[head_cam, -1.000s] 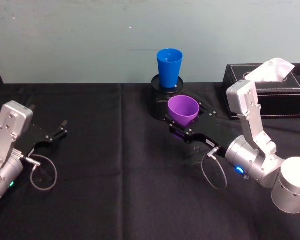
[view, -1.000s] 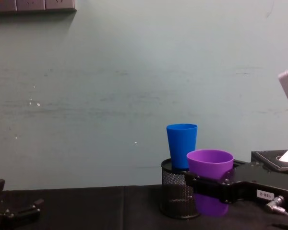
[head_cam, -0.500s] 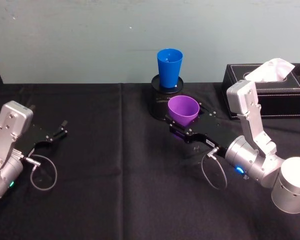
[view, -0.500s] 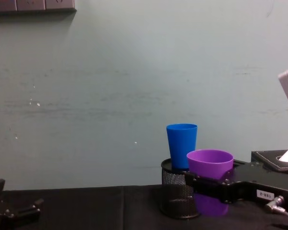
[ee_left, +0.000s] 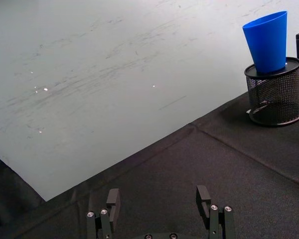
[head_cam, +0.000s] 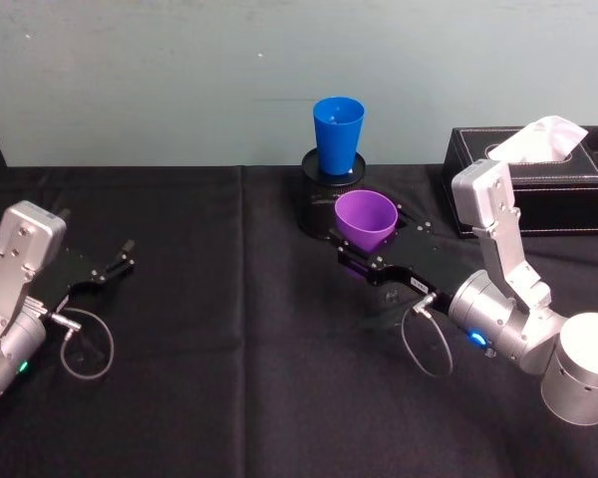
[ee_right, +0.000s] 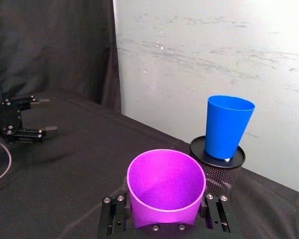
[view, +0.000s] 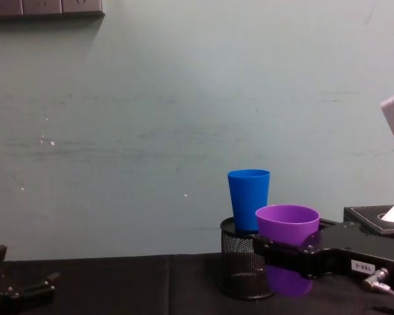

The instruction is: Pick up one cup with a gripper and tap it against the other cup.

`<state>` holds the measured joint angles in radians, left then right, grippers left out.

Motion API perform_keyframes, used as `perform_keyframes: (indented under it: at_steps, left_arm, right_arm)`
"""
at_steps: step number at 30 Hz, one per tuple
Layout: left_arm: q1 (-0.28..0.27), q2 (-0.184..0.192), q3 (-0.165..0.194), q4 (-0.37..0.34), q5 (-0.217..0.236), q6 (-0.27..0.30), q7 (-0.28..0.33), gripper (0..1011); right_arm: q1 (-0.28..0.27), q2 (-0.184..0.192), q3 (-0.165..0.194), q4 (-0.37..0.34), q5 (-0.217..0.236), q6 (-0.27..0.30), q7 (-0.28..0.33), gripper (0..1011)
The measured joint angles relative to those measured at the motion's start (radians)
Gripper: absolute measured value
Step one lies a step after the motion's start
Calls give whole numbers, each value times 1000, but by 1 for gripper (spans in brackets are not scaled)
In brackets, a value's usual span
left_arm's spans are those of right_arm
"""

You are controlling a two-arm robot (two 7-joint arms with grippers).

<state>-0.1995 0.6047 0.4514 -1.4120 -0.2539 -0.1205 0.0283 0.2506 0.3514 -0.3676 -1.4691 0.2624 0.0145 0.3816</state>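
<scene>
My right gripper is shut on the purple cup, holding it upright just above the black cloth. In the chest view the purple cup hangs a little right of and in front of the blue cup, a small gap between them. The blue cup stands upright on a black mesh holder at the table's back. The right wrist view has the purple cup between the jaws and the blue cup beyond it. My left gripper rests open at the far left.
A black tissue box with a white tissue sticking out stands at the back right, close behind my right arm. A pale wall runs along the table's far edge. Black cloth covers the table between the two arms.
The purple cup held still in the right gripper over the last second. The left arm has not moved.
</scene>
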Motion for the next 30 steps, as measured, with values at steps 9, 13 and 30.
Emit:
perform_keyframes:
  at_steps: [9,13,30]
  left_arm:
    - [0,0,0,0,0,0,0,1000]
    - [0,0,0,0,0,0,0,1000]
    - [0,0,0,0,0,0,0,1000]
  right_arm:
    - [0,0,0,0,0,0,0,728]
    - [0,0,0,0,0,0,0,726]
    - [0,0,0,0,0,0,0,726]
